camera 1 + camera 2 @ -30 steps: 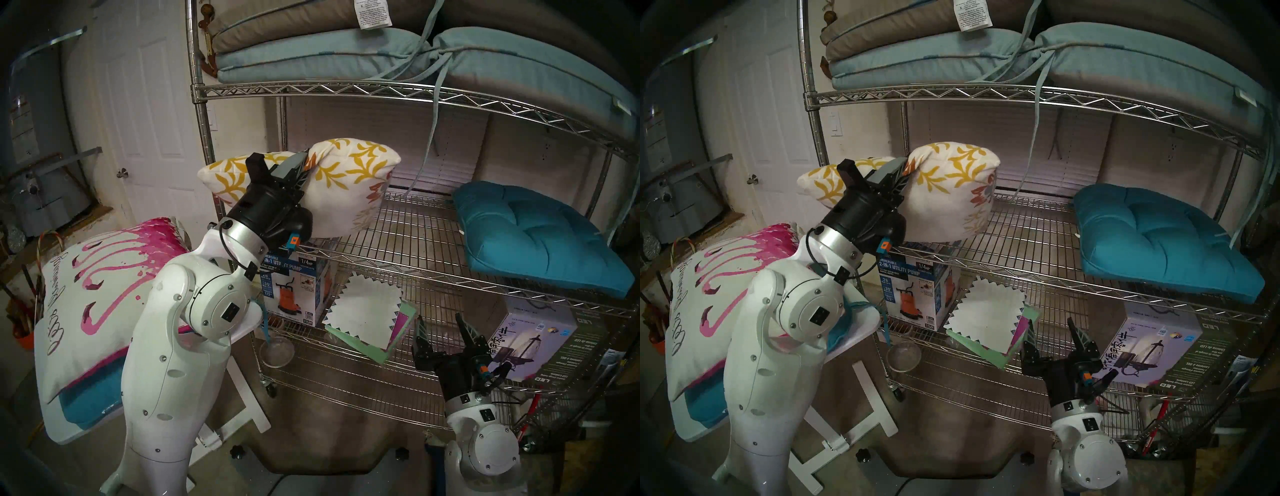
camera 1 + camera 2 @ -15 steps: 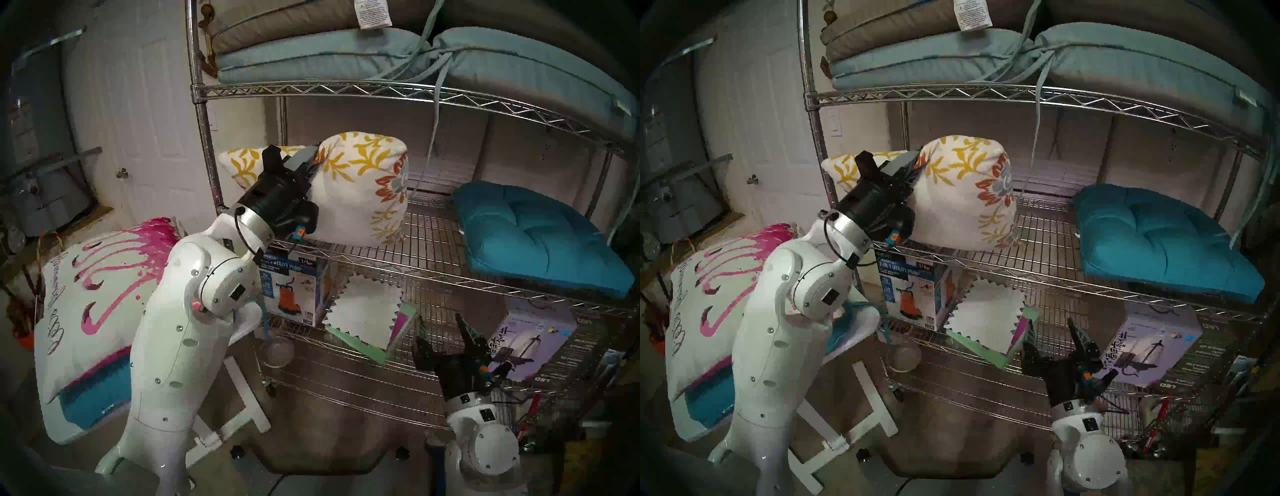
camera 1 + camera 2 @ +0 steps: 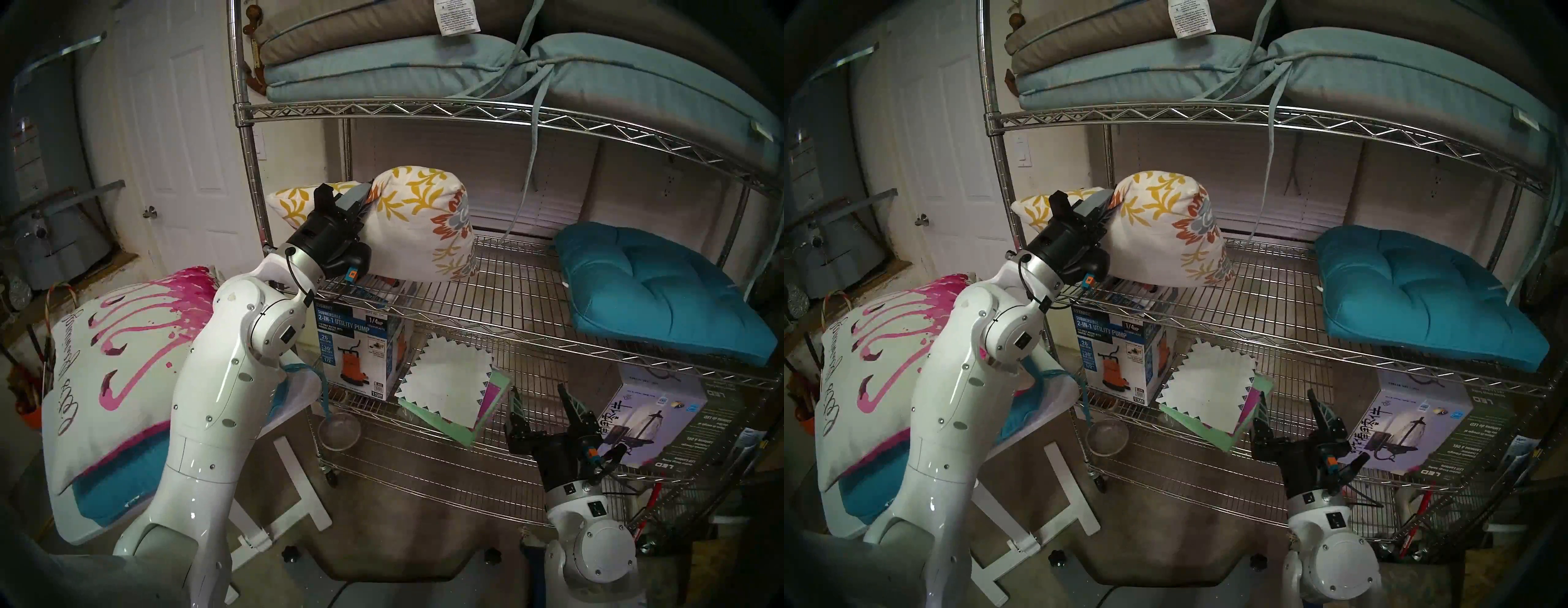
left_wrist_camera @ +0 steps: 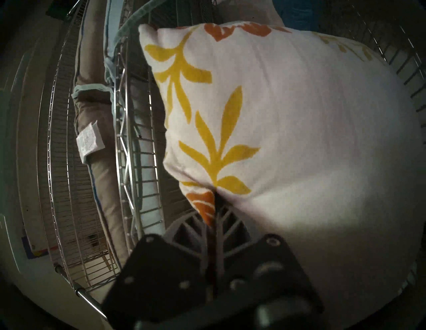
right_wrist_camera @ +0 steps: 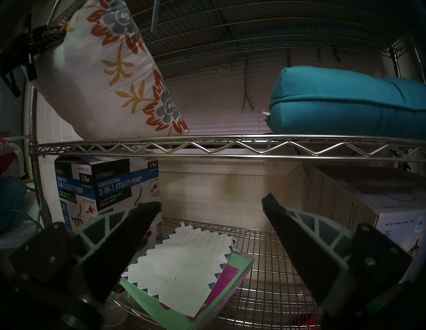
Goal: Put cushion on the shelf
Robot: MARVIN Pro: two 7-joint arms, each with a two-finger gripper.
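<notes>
The floral cushion [image 3: 418,225], white with yellow leaves and orange flowers, is pinched along its near edge by the left gripper [image 3: 365,199], whose jaws are clenched tight on a fold of the fabric. The cushion is held tilted at the left end of the middle tier of the shelf [image 3: 500,316], and its lower right corner is seen touching the wire grid in the right wrist view, while the gripped side is raised above the tier's front edge. A teal tufted cushion [image 3: 662,293] is laid on the same tier, well apart to the right. On the tier above, grey and pale blue seat cushions [image 3: 382,63] are stacked. On the tier below, a utility pump box [image 3: 356,348] is stood at the left, with a white envelope [image 3: 449,386] on coloured papers beside it and a lantern box [image 3: 653,420] at the right. The right gripper [image 3: 545,405] is held near that lower tier with its jaws spread wide and empty. On the white table [image 3: 85,533] at the left, a flamingo pillow [image 3: 119,365] is laid over a teal one.
</notes>
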